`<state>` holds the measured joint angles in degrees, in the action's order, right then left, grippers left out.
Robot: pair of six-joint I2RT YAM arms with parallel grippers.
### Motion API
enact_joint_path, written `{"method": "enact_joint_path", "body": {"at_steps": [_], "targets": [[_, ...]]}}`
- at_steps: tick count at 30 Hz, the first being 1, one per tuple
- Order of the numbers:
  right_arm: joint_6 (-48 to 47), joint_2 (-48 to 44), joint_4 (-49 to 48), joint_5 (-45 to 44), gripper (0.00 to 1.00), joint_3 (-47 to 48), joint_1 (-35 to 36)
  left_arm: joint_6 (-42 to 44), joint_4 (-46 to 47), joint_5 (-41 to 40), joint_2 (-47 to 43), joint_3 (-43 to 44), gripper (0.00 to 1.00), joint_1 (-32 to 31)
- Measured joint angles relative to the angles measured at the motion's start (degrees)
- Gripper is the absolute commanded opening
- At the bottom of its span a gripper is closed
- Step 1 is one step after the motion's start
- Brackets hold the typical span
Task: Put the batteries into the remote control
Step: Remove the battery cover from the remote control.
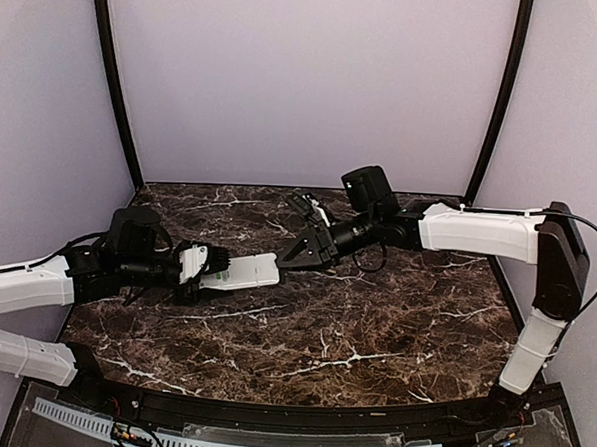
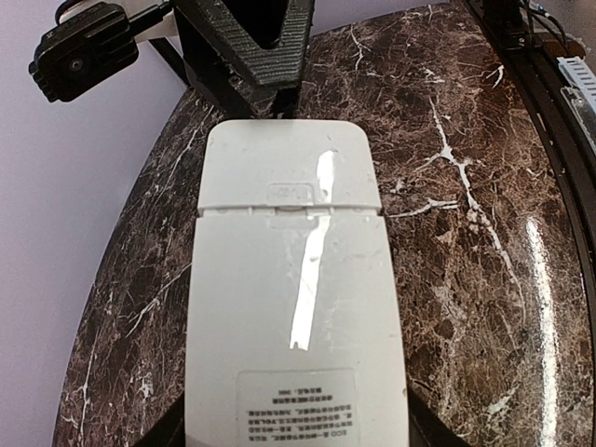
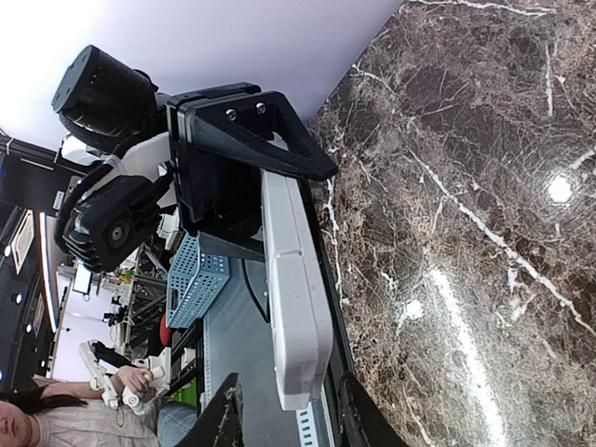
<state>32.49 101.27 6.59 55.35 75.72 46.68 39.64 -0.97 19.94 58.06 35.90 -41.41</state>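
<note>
left gripper (image 1: 208, 275) clamps the label end of the white remote control (image 2: 293, 279), back up, cover (image 2: 291, 168) closed, above the marble table (image 1: 373, 328). right gripper (image 1: 295, 251), jaws apart, straddles the remote's far tip. light, stiff, glossy plastic looks slippery; grip its long edges. room to move on every side of the remote.

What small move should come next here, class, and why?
Probably the right gripper should slide the battery cover off the remote control. The left gripper holds the remote back-side up, the cover looks closed, and the right gripper sits at that end.
</note>
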Motion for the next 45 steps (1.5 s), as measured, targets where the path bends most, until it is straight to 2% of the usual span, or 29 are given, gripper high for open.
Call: {"method": "enact_joint_path", "body": {"at_steps": [3,7,23,32,41,45], "targets": [[0.0,0.7,-0.1,0.0,0.3,0.0,0.6,0.0,0.0,0.0,0.0,0.0,0.0,0.0],[0.1,0.9,-0.2,0.2,0.2,0.0,0.7,0.0,0.0,0.0,0.0,0.0,0.0,0.0],[0.3,0.9,0.9,0.3,0.12,0.1,0.7,0.0,-0.6,-0.3,0.9,0.0,0.0,0.0],[-0.4,0.9,2.1,0.4,0.15,0.2,1.1,0.1,-2.1,-0.5,2.6,0.0,0.0,0.0],[-0.9,0.9,4.2,-2.9,0.36,0.6,1.2,0.1,-2.1,-0.5,2.6,0.0,0.0,0.0],[-0.9,0.9,5.5,-5.3,0.36,0.6,1.0,0.1,-2.1,-0.5,2.6,0.0,0.0,0.0]]}}
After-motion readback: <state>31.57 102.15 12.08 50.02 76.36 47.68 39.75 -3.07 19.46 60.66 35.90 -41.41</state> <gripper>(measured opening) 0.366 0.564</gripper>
